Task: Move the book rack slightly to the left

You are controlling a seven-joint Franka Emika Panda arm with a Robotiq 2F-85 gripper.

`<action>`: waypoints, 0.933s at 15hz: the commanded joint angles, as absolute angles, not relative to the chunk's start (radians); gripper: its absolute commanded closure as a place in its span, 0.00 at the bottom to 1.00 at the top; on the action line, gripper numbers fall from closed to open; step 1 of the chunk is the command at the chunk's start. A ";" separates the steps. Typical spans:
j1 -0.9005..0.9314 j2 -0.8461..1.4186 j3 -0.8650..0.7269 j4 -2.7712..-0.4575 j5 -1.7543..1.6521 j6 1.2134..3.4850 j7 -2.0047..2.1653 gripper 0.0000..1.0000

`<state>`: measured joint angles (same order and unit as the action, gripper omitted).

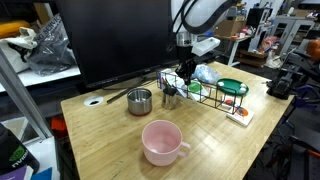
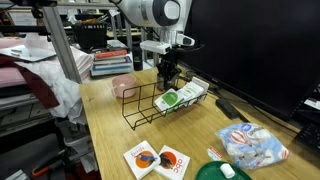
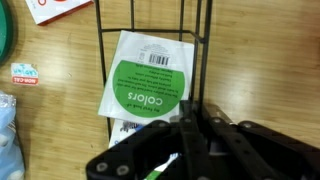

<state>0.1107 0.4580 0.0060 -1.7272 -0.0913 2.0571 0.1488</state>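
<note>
— Where's the rack?
— On the worktop, towards the back. The claw seems clamped on its long side (the wrist view's murky).
— Handling?
— Light, stiff wire. It slides easily but may tip, so grip low.

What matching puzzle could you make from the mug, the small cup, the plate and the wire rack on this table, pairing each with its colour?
Things:
1. mug
2. small cup
3. plate
4. book rack

Colours:
A. black
B. green
C. pink
D. steel grey

Pairs: 1-C, 2-D, 3-B, 4-A
</note>
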 commanded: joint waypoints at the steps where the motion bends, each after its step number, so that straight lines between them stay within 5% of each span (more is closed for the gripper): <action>1: 0.102 0.406 0.022 -1.780 -0.088 2.092 0.110 0.98; 14: 0.073 0.482 0.023 -1.759 -0.104 2.182 -0.052 0.98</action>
